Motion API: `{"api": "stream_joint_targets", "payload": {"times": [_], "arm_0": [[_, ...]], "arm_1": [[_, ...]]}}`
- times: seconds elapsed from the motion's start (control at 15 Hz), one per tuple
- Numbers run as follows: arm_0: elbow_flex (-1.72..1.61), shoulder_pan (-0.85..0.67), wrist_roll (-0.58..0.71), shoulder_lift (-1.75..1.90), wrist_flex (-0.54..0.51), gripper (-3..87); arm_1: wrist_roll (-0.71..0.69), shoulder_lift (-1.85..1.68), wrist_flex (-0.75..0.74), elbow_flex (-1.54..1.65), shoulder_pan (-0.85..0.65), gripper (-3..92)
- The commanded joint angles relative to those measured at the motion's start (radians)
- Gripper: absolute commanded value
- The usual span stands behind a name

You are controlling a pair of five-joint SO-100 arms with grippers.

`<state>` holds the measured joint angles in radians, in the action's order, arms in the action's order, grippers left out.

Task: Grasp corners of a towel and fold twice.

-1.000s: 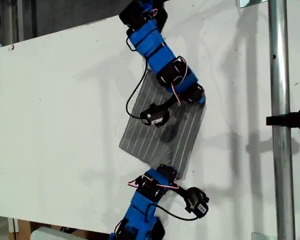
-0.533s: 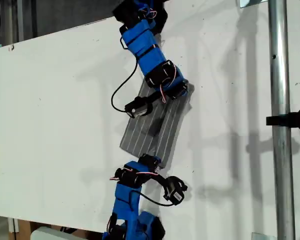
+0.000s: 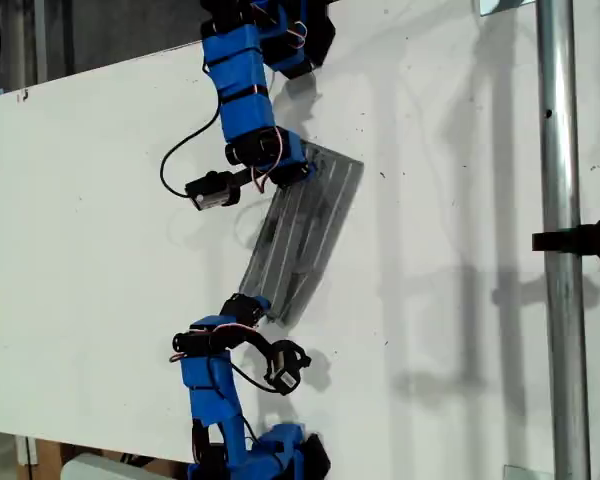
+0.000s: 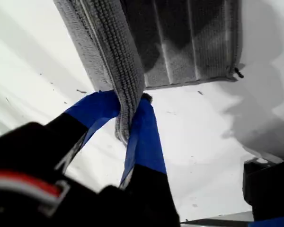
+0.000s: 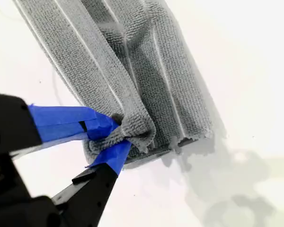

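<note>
Towel (image 3: 302, 232) lies on the white table (image 3: 100, 200), doubled over into a narrow strip between the two arms. My first gripper (image 4: 131, 124) is clamped on a towel corner (image 4: 128, 118); my second gripper (image 5: 117, 135) pinches another bunched corner (image 5: 132, 132). Judgement: first fold mid-carry, top layer not yet laid flat or released. Second fold remains.

No legible txt or labels anywhere.
</note>
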<state>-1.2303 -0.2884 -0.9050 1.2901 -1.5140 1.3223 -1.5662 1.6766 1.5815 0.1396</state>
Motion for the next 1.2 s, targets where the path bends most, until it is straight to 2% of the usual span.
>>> {"api": "stream_joint_targets", "payload": {"times": [0.0, 0.13, 0.27, 0.53, 0.73, 0.93, 1.13], "arm_0": [[0.179, -0.097, 0.117, -0.086, 0.003, -2.9], [0.331, -0.149, 0.170, -0.198, -0.009, -2.9], [0.348, -0.199, 0.190, -0.201, 0.000, -2.9], [0.341, -0.224, 0.202, -0.176, 0.005, -2.9], [0.308, -0.189, 0.176, -0.183, -0.008, -2.9], [0.279, -0.092, 0.103, -0.212, -0.034, -2.8], [0.311, -0.077, 0.086, -0.193, -0.067, -2.8]], "arm_1": [[-0.101, -0.152, 0.014, 0.060, -0.118, -0.2], [-0.190, -0.238, 0.006, 0.106, -0.216, -0.2], [-0.270, -0.311, 0.006, 0.121, -0.285, -0.2], [-0.331, -0.302, -0.057, 0.126, -0.275, -0.2], [-0.233, -0.187, -0.100, 0.160, -0.166, -0.2], [-0.114, -0.054, -0.129, 0.141, -0.049, -0.2], [-0.098, -0.117, -0.009, 0.152, -0.112, -0.2]]}}
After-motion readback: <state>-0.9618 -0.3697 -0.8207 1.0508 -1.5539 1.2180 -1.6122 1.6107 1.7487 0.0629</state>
